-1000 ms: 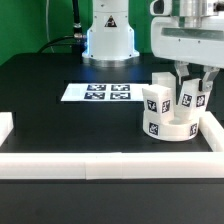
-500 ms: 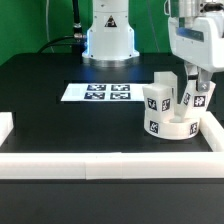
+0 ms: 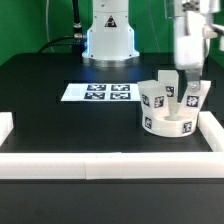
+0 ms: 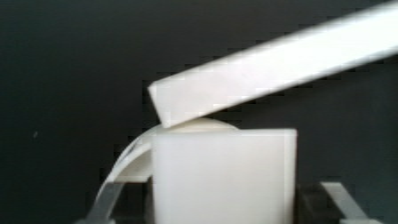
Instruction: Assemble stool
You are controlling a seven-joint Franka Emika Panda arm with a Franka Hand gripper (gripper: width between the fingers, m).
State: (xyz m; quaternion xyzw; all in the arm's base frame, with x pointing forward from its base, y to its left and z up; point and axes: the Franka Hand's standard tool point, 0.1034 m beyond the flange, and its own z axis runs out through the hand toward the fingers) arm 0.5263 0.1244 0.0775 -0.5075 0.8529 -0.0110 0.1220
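While rotated since 1 second earlier, gripper (image 3: 183, 84) stays clamped on leg (image 3: 188, 97) standing in seat disc (image 3: 168, 125), near border rail (image 3: 214, 131). Black-and-white tags only; no readable text.

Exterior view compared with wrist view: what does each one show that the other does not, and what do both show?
Only the exterior view shows the flat white marker board, the white robot base and the tagged side of the thick round white plastic seat disc. Only the wrist view shows the fingers beside a white rectangular block leg close up. Both show that leg, held upright over the seat, and a long white border rail.
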